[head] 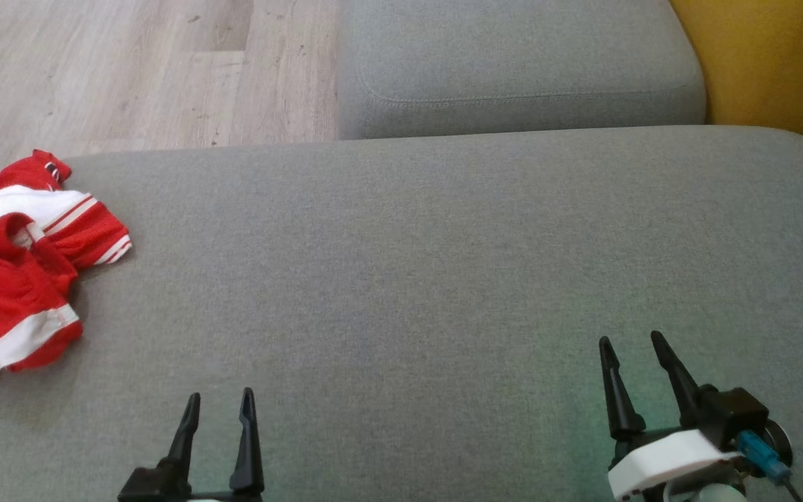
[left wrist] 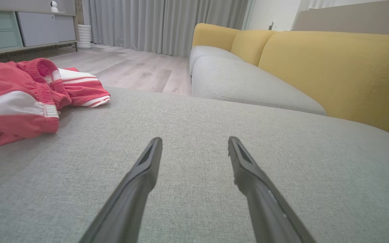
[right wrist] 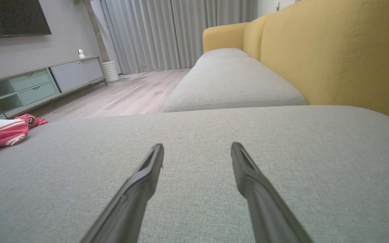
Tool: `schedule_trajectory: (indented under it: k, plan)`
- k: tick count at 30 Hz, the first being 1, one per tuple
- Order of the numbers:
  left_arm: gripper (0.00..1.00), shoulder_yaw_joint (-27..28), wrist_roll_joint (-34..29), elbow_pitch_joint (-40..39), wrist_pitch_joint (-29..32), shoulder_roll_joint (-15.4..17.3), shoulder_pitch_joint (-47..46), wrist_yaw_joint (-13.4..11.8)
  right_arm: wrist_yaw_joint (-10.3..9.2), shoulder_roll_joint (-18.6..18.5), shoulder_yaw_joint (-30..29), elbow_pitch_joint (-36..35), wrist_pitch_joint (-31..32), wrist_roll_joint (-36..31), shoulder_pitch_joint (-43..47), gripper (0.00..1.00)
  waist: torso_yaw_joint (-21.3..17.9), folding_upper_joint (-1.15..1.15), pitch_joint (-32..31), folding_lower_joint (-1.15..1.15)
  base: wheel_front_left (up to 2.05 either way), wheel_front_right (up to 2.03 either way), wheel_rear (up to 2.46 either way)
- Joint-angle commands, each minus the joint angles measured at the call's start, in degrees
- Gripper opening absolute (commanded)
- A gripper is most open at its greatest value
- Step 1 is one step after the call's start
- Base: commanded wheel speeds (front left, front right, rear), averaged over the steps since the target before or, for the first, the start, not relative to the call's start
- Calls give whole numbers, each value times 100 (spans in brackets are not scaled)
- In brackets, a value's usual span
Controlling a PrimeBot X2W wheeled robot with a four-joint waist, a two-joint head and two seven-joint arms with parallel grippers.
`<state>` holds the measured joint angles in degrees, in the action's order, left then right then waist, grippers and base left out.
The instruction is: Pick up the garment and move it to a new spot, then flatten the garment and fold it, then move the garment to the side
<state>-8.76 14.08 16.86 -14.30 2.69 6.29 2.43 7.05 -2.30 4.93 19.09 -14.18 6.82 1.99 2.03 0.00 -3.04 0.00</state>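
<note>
Red-and-white garment point(head: 18, 293), one, crumpled on grey cushion point(head: 443, 265); two sets of jaws spread

One garment point(head: 21, 268), two end effectors point(head: 221, 393) point(head: 630, 337), two cushions point(head: 443, 265) point(head: 513, 63)

garment point(head: 14, 279): red-white mesh cloth | cushion point(head: 408, 279): grey matt woven fabric | floor point(head: 129, 70): pale wood-look planks

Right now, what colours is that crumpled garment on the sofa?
The garment is red with white stripes, clearest in the head view.
</note>
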Motion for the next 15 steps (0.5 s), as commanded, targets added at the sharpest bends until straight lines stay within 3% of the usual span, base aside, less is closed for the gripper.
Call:
schedule_trajectory:
  k: [1, 15]
  plan:
    - [100, 143, -74, -153, -70, 33, -130, -27, 44, -57, 150, -154, -82, -81, -205, 100, -2, 0, -1, 0, 0, 0, 0]
    - [100, 141, 57, -83, -35, 50, -150, -78, 44, -57, 148, -54, -82, -34, -233, 100, -26, 0, -7, 0, 0, 0, 0]
